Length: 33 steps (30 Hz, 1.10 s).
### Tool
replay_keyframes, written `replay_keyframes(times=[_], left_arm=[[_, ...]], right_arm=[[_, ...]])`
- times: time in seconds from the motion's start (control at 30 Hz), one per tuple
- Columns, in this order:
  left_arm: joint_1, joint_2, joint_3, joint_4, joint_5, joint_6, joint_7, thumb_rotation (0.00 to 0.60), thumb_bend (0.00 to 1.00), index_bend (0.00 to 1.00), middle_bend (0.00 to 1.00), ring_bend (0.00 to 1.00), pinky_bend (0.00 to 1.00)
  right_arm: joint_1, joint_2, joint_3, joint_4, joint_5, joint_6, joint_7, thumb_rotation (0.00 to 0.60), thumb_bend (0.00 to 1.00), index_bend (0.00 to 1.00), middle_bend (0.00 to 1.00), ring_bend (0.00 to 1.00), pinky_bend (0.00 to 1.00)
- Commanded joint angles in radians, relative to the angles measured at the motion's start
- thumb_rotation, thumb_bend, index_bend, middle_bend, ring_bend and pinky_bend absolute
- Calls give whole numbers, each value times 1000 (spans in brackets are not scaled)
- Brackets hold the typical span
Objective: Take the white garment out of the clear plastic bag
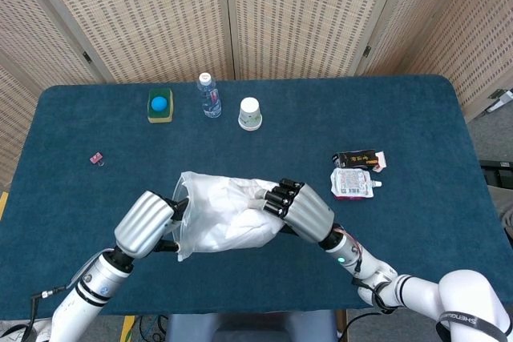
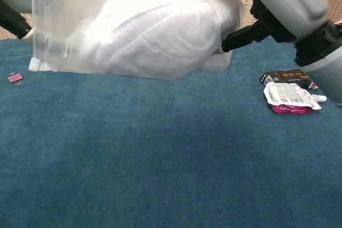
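A clear plastic bag (image 1: 210,212) with the white garment (image 1: 240,226) inside hangs lifted above the blue table, between my two hands. My left hand (image 1: 147,224) grips the bag's zip-edge end at the left. My right hand (image 1: 304,207) grips the bag's right end, fingers closed on plastic and cloth. In the chest view the bag (image 2: 59,25) fills the top, the garment (image 2: 155,36) bulging in it, and the right hand (image 2: 283,1) shows at upper right. Only dark fingers of the left hand (image 2: 13,20) show at the left edge.
At the back of the table stand a sponge with a blue ball (image 1: 160,105), a water bottle (image 1: 210,95) and a paper cup (image 1: 250,114). A dark box (image 1: 357,158) and a pouch (image 1: 351,183) lie to the right, a small pink clip (image 1: 96,158) to the left.
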Motion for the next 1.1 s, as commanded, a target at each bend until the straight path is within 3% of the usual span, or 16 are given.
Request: replay_keyframes(times=[0.03, 0.33, 0.57, 0.67, 1.1], left_arm=[[-7, -7, -8, -4, -8, -1, -14, 600, 0, 353, 1000, 867, 940], [-28, -36, -20, -24, -6, -4, -42, 600, 24, 501, 1000, 883, 947], [-38, -53, -22, -34, -10, -3, -30, 600, 363, 590, 1000, 893, 955], [-38, -56, -20, -39, -15, -3, -19, 600, 432, 648, 1000, 894, 955], [-26, -66, -19, -31, -32, 26, -2, 600, 504, 775, 1000, 894, 955]], right_arm=[[0, -1, 0, 0, 1, 1, 1, 600, 775, 718, 767, 717, 714], [4, -10, -1, 9, 6, -3, 8, 600, 776, 718, 767, 717, 714], [4, -13, 0, 17, 12, -4, 12, 600, 775, 718, 767, 717, 714], [3, -14, -1, 19, 14, -3, 15, 600, 775, 718, 767, 717, 714], [-1, -9, -6, 25, 24, -13, 13, 600, 775, 718, 765, 717, 714]])
